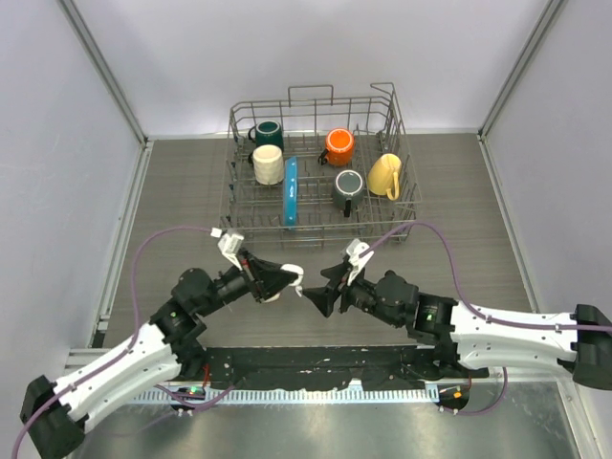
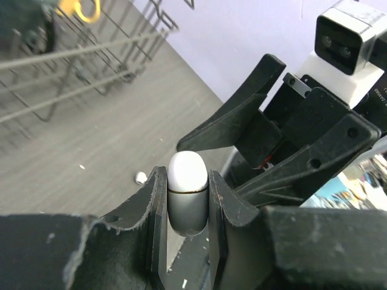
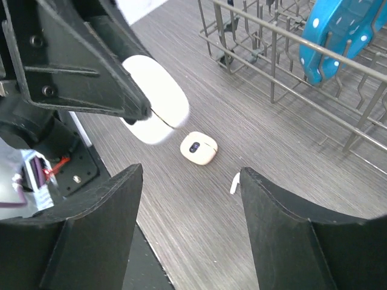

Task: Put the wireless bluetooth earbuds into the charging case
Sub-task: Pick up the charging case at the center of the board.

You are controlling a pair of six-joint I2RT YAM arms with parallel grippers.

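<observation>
Held item: white charging case (image 2: 187, 199), lid shut, pinched in the left tool (image 2: 185, 180) above the worktop (image 3: 272, 139). The right tool (image 3: 190, 178) stands spread, holding nothing. Loose on the worktop: pale beige case (image 3: 198, 148) and, near it, a small white piece (image 3: 234, 183), probably an earbud.

white case (image 2: 187, 174), beige case (image 3: 198, 148), orange mug (image 1: 338, 145)

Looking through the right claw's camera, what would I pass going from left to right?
Big white case, small cream case, tiny white earbud, blue spotted thing in the wire rack.
</observation>
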